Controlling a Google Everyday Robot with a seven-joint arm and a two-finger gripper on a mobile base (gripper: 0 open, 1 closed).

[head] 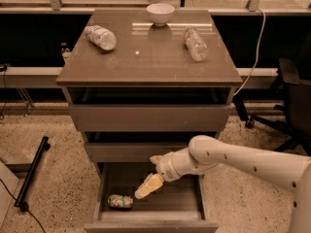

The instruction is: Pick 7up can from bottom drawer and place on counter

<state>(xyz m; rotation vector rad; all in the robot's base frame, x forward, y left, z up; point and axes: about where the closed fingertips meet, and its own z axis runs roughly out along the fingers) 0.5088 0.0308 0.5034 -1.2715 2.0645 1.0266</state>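
**Gripper low in the open bottom drawer, close to the 7up can**

The bottom drawer (181,199) of the cabinet (148,118) is pulled out toward the camera, and its grey inside is visible. The 7up can (120,201) lies on its side in this drawer, at the front left part of the cabinet. The gripper (142,192) hangs inside the same drawer, near the middle of the cabinet's width, and points down and to the left. Its tip is just beside the right end of the can. The gripper is open, and I cannot tell if it touches the can. The white arm (243,161) enters from the right side of the cabinet, in front of the middle drawer (126,152).

The counter (146,62) is the glossy top of the cabinet. On it two clear plastic bottles lie on their sides, one at the cabinet's back left (100,37) and one at its back right (195,44). A white bowl (160,13) stands at the middle of the cabinet's back edge. A black office chair (294,96) stands on the floor to the right of the cabinet.
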